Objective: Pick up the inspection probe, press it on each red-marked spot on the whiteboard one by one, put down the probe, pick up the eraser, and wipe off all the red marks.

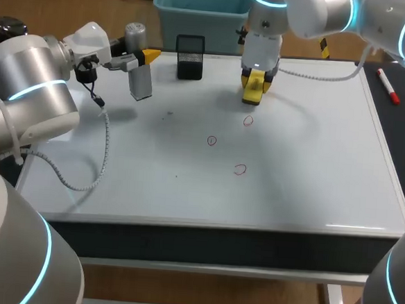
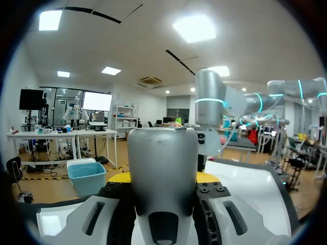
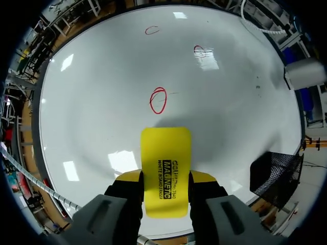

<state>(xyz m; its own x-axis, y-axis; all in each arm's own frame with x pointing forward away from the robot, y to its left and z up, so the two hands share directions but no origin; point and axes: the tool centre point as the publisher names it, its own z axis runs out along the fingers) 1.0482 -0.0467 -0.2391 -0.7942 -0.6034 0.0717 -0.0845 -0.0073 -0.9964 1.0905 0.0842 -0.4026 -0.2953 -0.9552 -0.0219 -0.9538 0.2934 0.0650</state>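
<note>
The left pincer (image 2: 163, 178) was shut tight on the grey probe (image 1: 141, 81), held up just left of the black mesh cup (image 1: 190, 56). Right of the cup, the right pincer (image 3: 165, 184) squeezed the yellow eraser (image 3: 166, 145) from both sides, low over the whiteboard (image 1: 313, 167). Three red marks (image 1: 248, 120) sat on the near side of the cup. To wipe well, the eraser should press flat and rub across each whole ring.

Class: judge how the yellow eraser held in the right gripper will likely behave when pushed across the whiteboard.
The eraser is probably stiff: it juts straight out past the right gripper without sagging. Its flat face should glide easily, since the whiteboard looks smooth and glossy.
</note>
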